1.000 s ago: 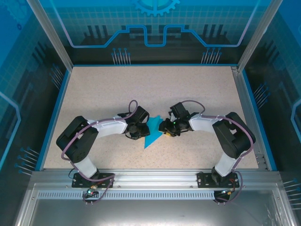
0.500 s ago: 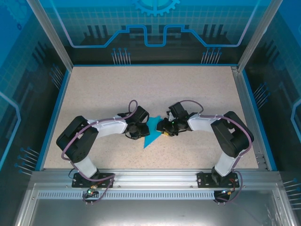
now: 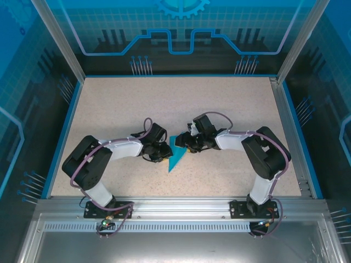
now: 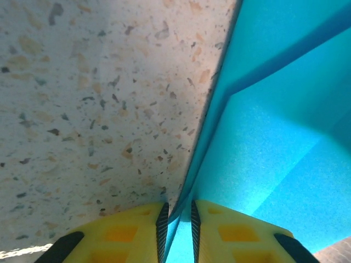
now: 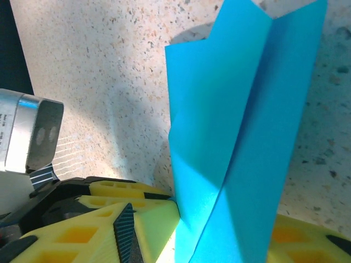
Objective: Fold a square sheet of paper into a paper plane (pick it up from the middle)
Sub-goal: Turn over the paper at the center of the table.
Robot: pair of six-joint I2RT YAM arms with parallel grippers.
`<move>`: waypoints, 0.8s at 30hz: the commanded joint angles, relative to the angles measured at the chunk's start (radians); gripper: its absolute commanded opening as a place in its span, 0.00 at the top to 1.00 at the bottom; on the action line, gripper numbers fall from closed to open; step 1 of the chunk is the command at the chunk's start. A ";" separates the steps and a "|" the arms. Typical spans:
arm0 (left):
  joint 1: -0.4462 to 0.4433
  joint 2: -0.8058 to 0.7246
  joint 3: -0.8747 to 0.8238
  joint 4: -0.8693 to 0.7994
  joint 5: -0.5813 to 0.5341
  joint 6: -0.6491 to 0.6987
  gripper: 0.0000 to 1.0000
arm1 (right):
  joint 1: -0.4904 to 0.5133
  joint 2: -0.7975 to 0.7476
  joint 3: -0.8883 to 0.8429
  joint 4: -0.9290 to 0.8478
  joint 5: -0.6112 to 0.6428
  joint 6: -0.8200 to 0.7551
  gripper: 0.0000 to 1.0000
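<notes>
The paper plane [image 3: 176, 158] sat between both pincers, sharp tip toward the arm bases. The left pincer [image 4: 179, 212] was clamped on its left edge. The right pincer [image 5: 227, 224] stood apart, straddling its right fold. Bare table [image 3: 164, 101] spread wide beyond it.

Top view: upper part of paper plane [image 3: 176, 160] hidden between left end effector [image 3: 163, 152] and right end effector [image 3: 184, 143]; fingertips too small and dark to resolve. Left wrist view: yellow fingers [image 4: 131, 233] cropped by bottom edge; paper runs off top and right. Right wrist view: paper cropped top and bottom; finger contact not discernible.
</notes>
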 commanded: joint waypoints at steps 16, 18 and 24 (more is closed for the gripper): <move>0.001 -0.016 -0.069 0.146 0.027 -0.063 0.76 | 0.047 0.081 0.068 0.020 0.004 -0.058 0.71; 0.000 -0.027 -0.074 0.148 0.021 -0.064 0.76 | 0.049 0.083 0.081 0.002 0.011 -0.069 0.76; 0.000 -0.090 -0.106 0.167 -0.005 -0.069 0.75 | 0.049 0.055 0.125 -0.098 0.044 -0.144 0.89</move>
